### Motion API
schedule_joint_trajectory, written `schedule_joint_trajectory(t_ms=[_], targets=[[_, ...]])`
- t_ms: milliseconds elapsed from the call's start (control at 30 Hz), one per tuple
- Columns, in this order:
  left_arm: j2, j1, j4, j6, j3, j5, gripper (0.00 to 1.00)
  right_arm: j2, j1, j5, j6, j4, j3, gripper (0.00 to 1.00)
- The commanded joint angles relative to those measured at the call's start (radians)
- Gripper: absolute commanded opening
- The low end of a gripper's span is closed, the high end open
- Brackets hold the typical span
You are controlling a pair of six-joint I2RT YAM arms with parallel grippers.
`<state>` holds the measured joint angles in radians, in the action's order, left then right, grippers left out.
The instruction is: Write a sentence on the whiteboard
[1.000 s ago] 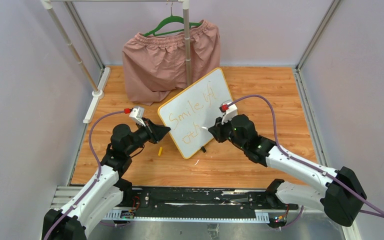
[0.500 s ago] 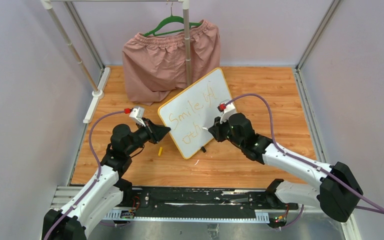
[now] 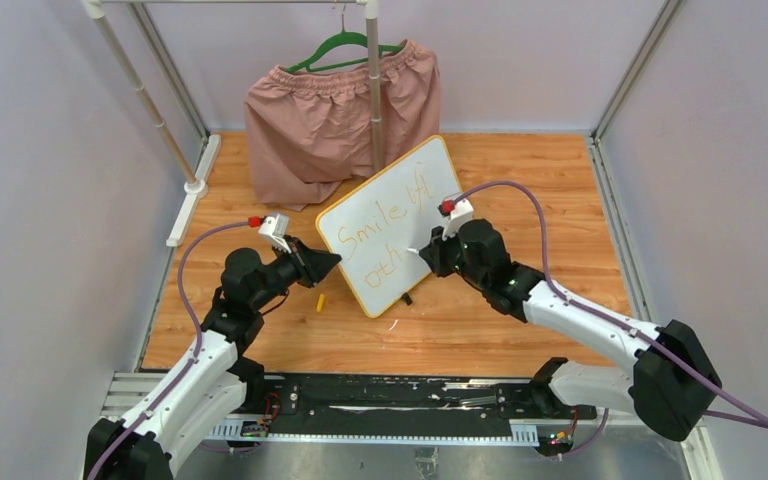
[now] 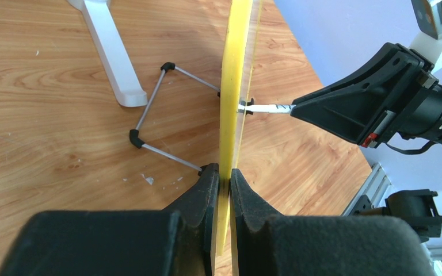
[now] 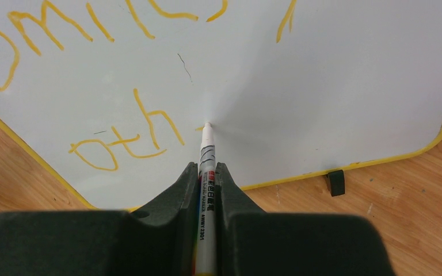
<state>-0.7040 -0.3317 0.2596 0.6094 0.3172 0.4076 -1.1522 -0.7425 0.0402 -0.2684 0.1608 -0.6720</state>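
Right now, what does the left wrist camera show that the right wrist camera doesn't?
Only the left wrist view: the whiteboard seen edge-on, pinched by the left claw, with its wire stand behind. Only the right wrist view: the board's white face and the orange sentence, its lower line reading "oth". Both: the right claw holding the marker with its tip at the board, and the wooden table.

"Smile" and "oth" on whiteboard [image 3: 400, 185]
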Motion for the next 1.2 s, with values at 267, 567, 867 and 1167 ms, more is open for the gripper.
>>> schedule_joint_trajectory(t_ms=[267,567,867,1167], targets=[[0.022,-0.006,0.053,0.006,-0.003,0.017,0.0,-0.032,0.024,-0.025,0.017,0.029,-0.077,0.0],[0.021,-0.006,0.053,0.005,-0.004,0.014,0.0,-0.03,0.015,-0.098,0.0,0.04,-0.058,0.0],[0.023,-0.006,0.056,0.006,-0.003,0.015,0.0,-0.029,0.01,-0.115,-0.005,0.028,-0.019,0.0],[0.02,-0.005,0.055,0.005,-0.004,0.016,0.0,-0.026,0.011,-0.09,-0.003,-0.018,-0.009,0.0]])
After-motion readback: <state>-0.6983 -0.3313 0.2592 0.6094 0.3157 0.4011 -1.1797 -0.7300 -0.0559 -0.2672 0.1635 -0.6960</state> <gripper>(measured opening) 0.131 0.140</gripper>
